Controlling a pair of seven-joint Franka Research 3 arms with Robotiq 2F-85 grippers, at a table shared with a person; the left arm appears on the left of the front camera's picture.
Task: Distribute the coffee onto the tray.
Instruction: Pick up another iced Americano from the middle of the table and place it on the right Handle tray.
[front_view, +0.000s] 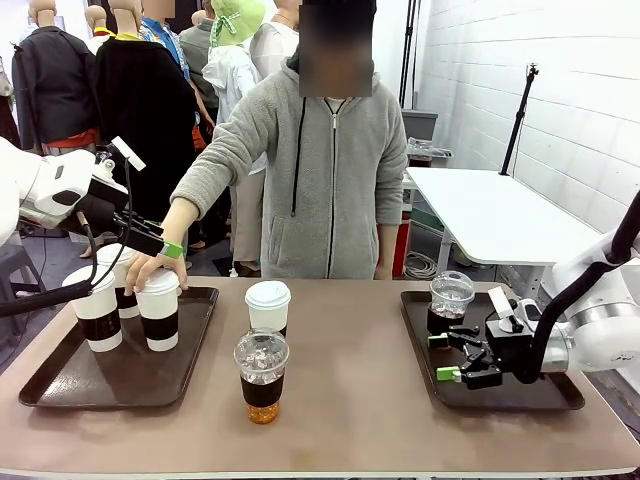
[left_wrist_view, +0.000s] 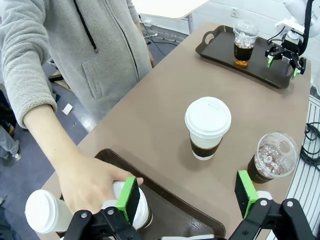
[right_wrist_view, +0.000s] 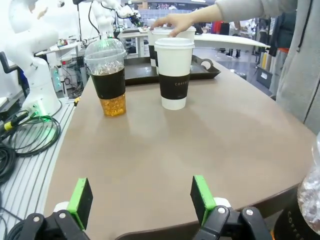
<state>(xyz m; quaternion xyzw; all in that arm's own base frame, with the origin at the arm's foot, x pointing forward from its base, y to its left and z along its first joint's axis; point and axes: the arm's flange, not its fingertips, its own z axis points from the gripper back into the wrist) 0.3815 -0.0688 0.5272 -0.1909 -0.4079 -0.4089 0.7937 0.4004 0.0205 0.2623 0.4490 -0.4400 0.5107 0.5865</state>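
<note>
Three white lidded cups with black sleeves stand on the left tray (front_view: 120, 385); a person's hand (front_view: 152, 268) rests on the lid of one (front_view: 160, 310). My left gripper (front_view: 160, 240) hangs open just above that hand, nothing between its pads (left_wrist_view: 129, 200). On the bare table stand a fourth white cup (front_view: 268, 305) and a clear dome-lidded iced coffee (front_view: 262, 375). The other iced coffee (front_view: 450, 305) is on the right tray (front_view: 540, 395). My right gripper (front_view: 445, 358) is open and low over that tray, beside the cup, facing the table's middle.
A person in a grey hoodie (front_view: 330, 160) stands at the far side, one arm reaching to the left tray. The tabletop between the trays (right_wrist_view: 165, 145) is open apart from the two middle cups. Cables (right_wrist_view: 20, 130) lie off the table's edge.
</note>
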